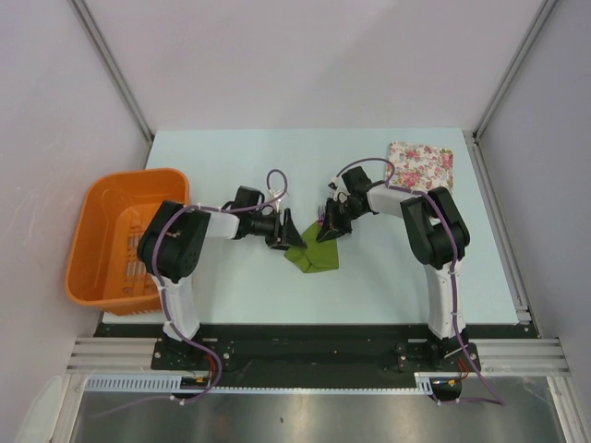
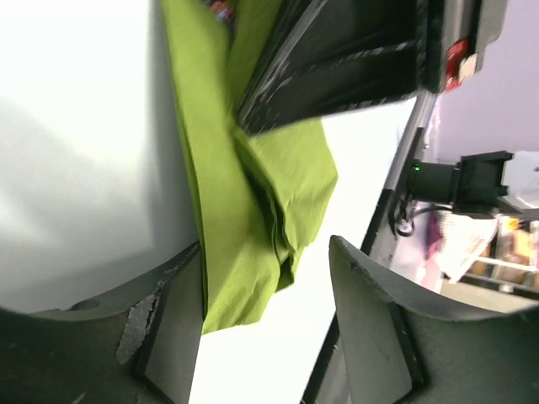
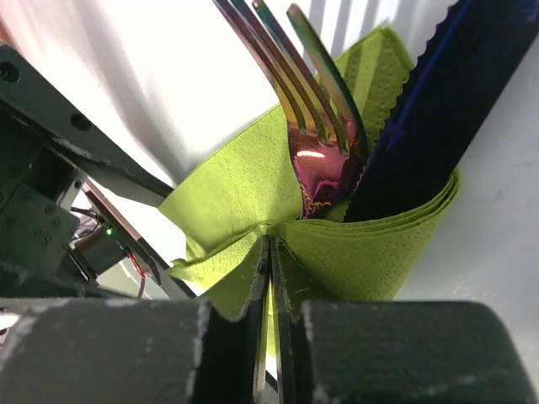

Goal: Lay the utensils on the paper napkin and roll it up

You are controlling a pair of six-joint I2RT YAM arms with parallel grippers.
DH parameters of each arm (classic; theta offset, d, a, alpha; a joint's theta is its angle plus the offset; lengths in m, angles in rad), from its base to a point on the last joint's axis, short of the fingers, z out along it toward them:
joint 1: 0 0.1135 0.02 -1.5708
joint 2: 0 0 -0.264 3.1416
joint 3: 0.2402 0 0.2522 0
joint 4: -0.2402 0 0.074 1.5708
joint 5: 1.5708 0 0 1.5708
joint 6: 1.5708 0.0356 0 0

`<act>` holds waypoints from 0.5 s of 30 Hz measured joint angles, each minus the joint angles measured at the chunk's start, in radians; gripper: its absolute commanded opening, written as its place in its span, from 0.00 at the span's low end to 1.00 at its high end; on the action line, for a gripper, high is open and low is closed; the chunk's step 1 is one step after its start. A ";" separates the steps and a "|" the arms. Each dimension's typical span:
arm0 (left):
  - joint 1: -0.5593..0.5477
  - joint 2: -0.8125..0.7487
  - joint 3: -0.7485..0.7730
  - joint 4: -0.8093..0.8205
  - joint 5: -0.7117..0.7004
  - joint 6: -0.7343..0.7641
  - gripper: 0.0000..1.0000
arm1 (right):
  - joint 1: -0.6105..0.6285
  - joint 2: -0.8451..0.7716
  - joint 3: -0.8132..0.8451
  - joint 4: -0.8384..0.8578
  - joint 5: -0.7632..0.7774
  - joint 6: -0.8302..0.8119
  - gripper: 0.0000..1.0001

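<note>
The olive-green paper napkin (image 1: 312, 257) lies folded mid-table between both grippers. In the right wrist view the paper napkin (image 3: 370, 244) wraps around the utensils: an iridescent fork (image 3: 316, 143) and a dark blue serrated knife (image 3: 425, 118) stick out of the fold. My right gripper (image 3: 271, 248) is shut, pinching a pleat of the napkin; from above the right gripper (image 1: 328, 229) sits at the napkin's upper edge. My left gripper (image 2: 265, 252) stands open, its jaws wide apart, with a hanging corner of the napkin (image 2: 244, 219) against its left finger (image 2: 173, 320). The left gripper (image 1: 284, 233) is beside the napkin's left side.
An orange basket (image 1: 120, 238) stands at the table's left edge. A pink floral pad (image 1: 420, 166) lies at the back right. The right arm's dark body (image 2: 337, 59) fills the top of the left wrist view, close above the napkin.
</note>
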 measured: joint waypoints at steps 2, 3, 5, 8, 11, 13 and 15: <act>0.021 -0.006 -0.018 -0.011 0.019 -0.002 0.62 | 0.000 0.001 0.000 -0.001 0.001 0.000 0.07; 0.026 -0.008 -0.026 -0.012 0.029 -0.003 0.61 | 0.000 0.001 0.001 -0.002 0.001 0.000 0.07; 0.032 -0.011 -0.040 -0.006 0.039 -0.013 0.60 | 0.000 0.001 0.002 -0.002 0.001 0.000 0.07; 0.032 -0.012 -0.065 0.011 0.064 -0.036 0.61 | 0.000 0.001 0.002 -0.003 0.002 0.000 0.07; 0.032 -0.018 -0.095 0.034 0.087 -0.068 0.59 | 0.000 0.001 0.002 -0.004 0.003 0.000 0.07; 0.032 -0.021 -0.110 0.045 0.092 -0.087 0.57 | 0.001 0.001 0.002 -0.005 0.003 0.000 0.07; 0.032 -0.029 -0.123 0.054 0.095 -0.103 0.56 | 0.001 0.001 0.003 -0.005 0.003 0.000 0.07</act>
